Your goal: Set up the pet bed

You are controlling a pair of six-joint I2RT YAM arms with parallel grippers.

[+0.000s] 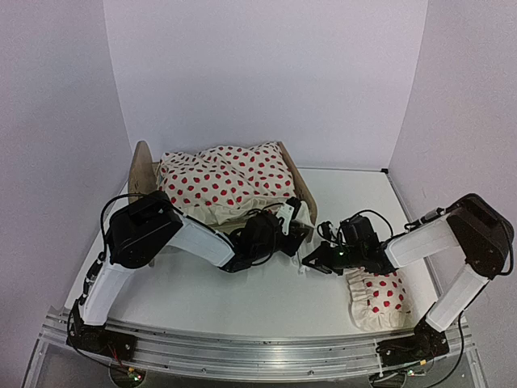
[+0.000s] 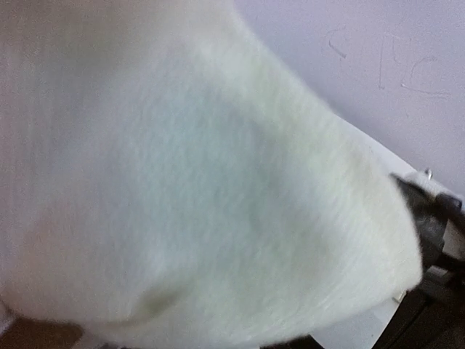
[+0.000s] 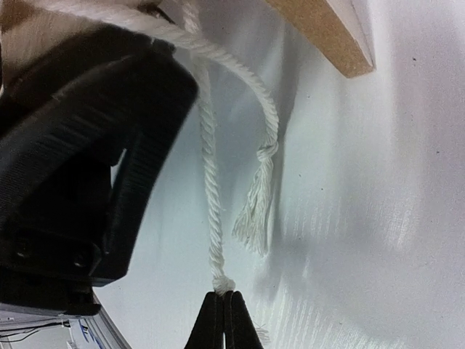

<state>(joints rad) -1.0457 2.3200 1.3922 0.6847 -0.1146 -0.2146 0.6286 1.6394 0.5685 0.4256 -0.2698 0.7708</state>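
The pet bed [image 1: 145,171] stands at the back left, its rounded headboard on the left and its lower footboard [image 1: 304,192] on the right. A cream red-spotted blanket [image 1: 222,179] is heaped over it and hides the mattress. My left gripper [image 1: 287,225] is at the bed's front right corner. Cream fabric [image 2: 203,189] fills the left wrist view and hides the fingers. My right gripper [image 3: 224,294] is shut on the knotted end of a white twisted cord [image 3: 212,189], just right of that corner, low over the table. A second cord end [image 3: 256,211], frayed, hangs free beside it.
A red-spotted pillow [image 1: 380,297] lies at the front right beside the right arm. A corner of the wooden frame [image 3: 327,33] shows above the cords. The left arm's black gripper body [image 3: 73,174] sits close on the left of the right gripper. White walls enclose the table.
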